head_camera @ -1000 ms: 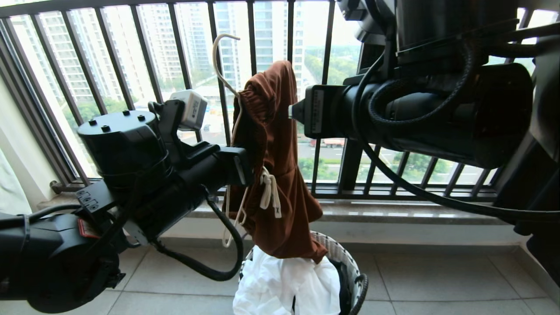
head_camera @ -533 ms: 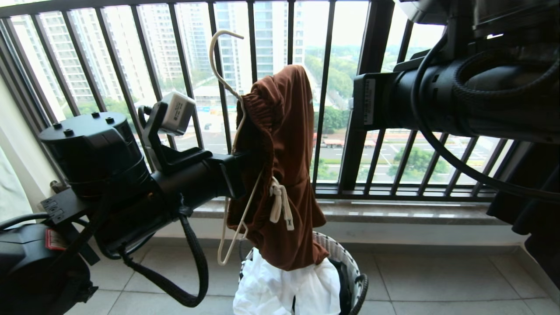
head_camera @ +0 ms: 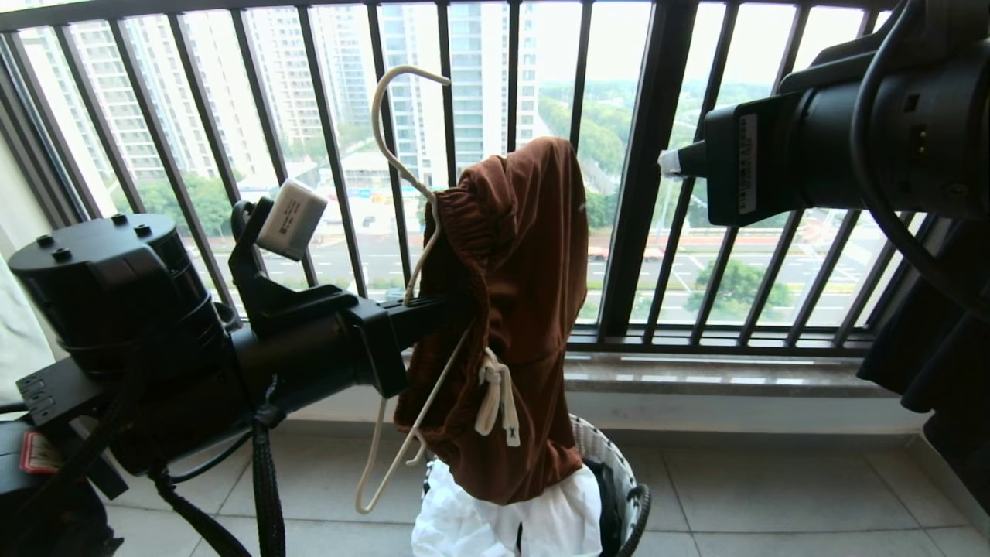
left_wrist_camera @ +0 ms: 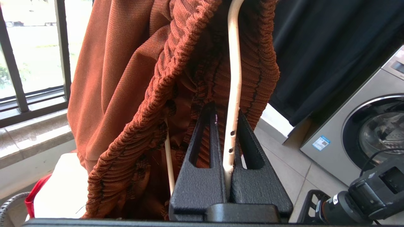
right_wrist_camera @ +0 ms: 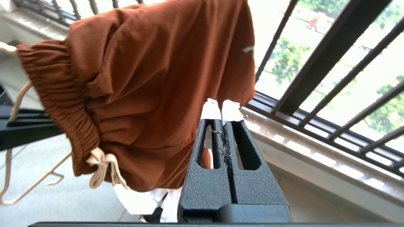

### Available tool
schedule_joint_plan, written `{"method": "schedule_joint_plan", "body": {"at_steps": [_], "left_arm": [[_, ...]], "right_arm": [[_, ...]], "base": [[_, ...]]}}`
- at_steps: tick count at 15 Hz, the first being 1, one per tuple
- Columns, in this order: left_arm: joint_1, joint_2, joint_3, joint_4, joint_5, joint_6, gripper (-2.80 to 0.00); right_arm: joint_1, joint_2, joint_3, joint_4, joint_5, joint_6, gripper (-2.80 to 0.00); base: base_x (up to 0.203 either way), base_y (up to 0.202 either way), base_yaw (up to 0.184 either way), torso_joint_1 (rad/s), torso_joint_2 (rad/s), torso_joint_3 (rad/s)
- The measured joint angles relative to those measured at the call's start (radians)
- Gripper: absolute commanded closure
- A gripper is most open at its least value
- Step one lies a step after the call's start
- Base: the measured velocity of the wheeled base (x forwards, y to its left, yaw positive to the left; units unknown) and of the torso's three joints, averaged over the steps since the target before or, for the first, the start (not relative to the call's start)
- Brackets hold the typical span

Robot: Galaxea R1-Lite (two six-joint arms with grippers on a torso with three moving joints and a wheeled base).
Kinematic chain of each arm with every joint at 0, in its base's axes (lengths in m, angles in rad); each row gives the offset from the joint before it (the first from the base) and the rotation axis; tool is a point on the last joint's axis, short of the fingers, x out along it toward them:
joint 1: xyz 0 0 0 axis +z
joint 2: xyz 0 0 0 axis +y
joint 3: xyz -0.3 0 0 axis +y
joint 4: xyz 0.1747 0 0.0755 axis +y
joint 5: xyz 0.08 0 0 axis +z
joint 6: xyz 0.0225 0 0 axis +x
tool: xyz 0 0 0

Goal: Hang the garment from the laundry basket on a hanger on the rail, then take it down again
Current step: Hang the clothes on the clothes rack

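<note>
The garment [head_camera: 518,309], rust-brown shorts with a white drawstring, is draped over the cream-white wire hanger [head_camera: 398,162], whose hook points up in front of the balcony bars. My left gripper [head_camera: 456,305] is shut on the hanger wire [left_wrist_camera: 235,63] just inside the ribbed waistband [left_wrist_camera: 126,78]. My right gripper [head_camera: 671,162] hovers to the right of the shorts [right_wrist_camera: 151,78], apart from them. Its white-tipped fingers [right_wrist_camera: 210,110] are shut with nothing between them. The laundry basket [head_camera: 619,480] stands on the floor below the shorts. The rail is out of view.
White cloth [head_camera: 503,518] fills the basket. The black balcony railing [head_camera: 642,193] and a stone ledge [head_camera: 735,379] run close behind. A dark curtain [left_wrist_camera: 315,47] hangs on the right, with a washing machine [left_wrist_camera: 363,126] below it.
My right gripper has drawn back to the right, away from the shorts. My left gripper has carried the hanger and shorts a short way at about the same height.
</note>
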State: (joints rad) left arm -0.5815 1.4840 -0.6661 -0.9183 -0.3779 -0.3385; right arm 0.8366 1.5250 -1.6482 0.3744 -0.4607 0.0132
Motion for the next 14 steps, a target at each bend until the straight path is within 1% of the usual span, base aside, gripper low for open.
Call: {"method": "schedule_joint_plan", "body": {"at_steps": [4, 5, 7, 9, 11, 13, 14], "left_arm": [[-0.014, -0.016, 0.016, 0.003, -0.006, -0.001, 0.0], [-0.026, -0.018, 0.022, 0.003, -0.007, -0.001, 0.0], [-0.049, -0.022, 0.032, 0.004, -0.007, -0.001, 0.0], [-0.069, -0.025, 0.038, 0.01, -0.007, 0.0, 0.0], [-0.089, -0.029, 0.044, 0.032, -0.007, 0.0, 0.0], [-0.094, -0.034, 0.044, 0.04, -0.012, 0.0, 0.0], [-0.095, -0.037, 0.044, 0.042, -0.034, -0.001, 0.0]], "right_arm": [[-0.001, -0.045, 0.034, -0.001, 0.162, -0.168, 0.0], [-0.004, -0.05, 0.038, -0.001, 0.196, -0.207, 0.0], [-0.026, -0.047, 0.039, -0.005, 0.238, -0.264, 0.0], [-0.074, -0.03, 0.026, -0.008, 0.285, -0.305, 0.0], [-0.143, -0.001, 0.005, -0.011, 0.348, -0.352, 0.0], [-0.215, 0.026, -0.019, -0.006, 0.438, -0.394, 0.0], [-0.246, 0.04, -0.035, 0.002, 0.486, -0.407, 0.0]], "base": [[0.0, 0.0, 0.0, 0.0, 0.0, 0.0], [0.0, 0.0, 0.0, 0.0, 0.0, 0.0], [0.0, 0.0, 0.0, 0.0, 0.0, 0.0], [0.0, 0.0, 0.0, 0.0, 0.0, 0.0], [0.0, 0.0, 0.0, 0.0, 0.0, 0.0], [0.0, 0.0, 0.0, 0.0, 0.0, 0.0], [0.0, 0.0, 0.0, 0.0, 0.0, 0.0]]}}
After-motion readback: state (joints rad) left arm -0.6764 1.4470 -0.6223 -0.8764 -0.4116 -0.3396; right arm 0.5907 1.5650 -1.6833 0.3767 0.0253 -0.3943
